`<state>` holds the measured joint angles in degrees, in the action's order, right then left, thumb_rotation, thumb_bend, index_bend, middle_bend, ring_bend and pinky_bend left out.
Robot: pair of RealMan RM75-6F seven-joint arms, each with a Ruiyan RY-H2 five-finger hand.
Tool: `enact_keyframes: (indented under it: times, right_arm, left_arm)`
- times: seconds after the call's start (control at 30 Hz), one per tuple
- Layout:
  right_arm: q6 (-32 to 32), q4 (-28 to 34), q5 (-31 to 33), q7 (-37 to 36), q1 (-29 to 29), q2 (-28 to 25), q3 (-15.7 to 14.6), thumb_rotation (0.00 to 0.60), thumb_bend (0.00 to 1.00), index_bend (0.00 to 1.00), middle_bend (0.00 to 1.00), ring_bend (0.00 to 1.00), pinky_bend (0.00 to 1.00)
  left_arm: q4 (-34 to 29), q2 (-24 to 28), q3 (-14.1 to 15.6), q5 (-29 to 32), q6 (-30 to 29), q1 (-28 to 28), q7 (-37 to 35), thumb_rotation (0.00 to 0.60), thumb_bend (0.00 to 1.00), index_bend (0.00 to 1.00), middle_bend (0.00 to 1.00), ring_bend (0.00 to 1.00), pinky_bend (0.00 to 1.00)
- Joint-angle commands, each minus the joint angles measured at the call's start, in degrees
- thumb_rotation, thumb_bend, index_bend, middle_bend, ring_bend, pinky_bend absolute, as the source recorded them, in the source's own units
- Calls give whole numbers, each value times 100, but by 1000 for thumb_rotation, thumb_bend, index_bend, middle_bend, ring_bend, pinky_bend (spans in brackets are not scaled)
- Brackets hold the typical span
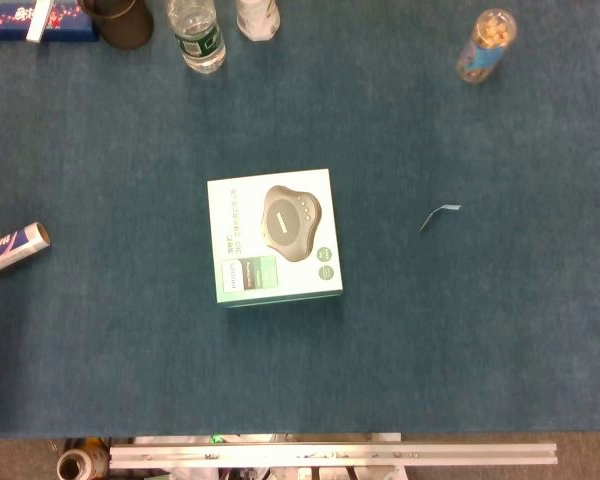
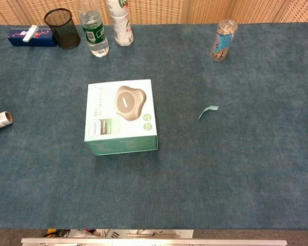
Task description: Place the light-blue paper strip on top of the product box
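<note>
The product box (image 1: 274,236) (image 2: 122,115) lies flat near the middle of the blue table, white and green with a picture of a grey device on its lid. The small curled light-blue paper strip (image 1: 439,216) (image 2: 208,111) lies on the cloth well to the right of the box, apart from it. Nothing rests on the box's top. Neither hand shows in either view.
Along the far edge stand a black mesh cup (image 2: 62,27), two bottles (image 2: 94,29) (image 2: 120,21), a dark blue box (image 2: 32,37) and a clear jar (image 2: 223,40). A rolled tube (image 2: 0,121) lies at the left edge. A metal rail (image 1: 330,455) runs below the table's near edge.
</note>
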<state>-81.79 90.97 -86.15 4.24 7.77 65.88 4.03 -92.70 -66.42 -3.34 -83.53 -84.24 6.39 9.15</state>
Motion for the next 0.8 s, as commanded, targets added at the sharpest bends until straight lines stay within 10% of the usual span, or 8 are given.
enact_keyframes:
  times: [0.03,0.57,0.8]
  right_arm:
    - [18,-1,-3,8,6,6,-12,600,162,523,596,509,527]
    - [893,200,-291,70,829,-207,175,600,161,523,603,549,551]
    - [1922,126,-107,250,1562,-61,308,600,161,523,850,897,974]
  left_arm:
    - [4,-1,12,4,13,0,-1,600,208,191,301,296,274]
    - [-11,39,24,-112,-72,-13,-107,600,208,191,302,296,274]
    - [0,83,50,-74,-107,-77,-167,600,208,193,306,297,275]
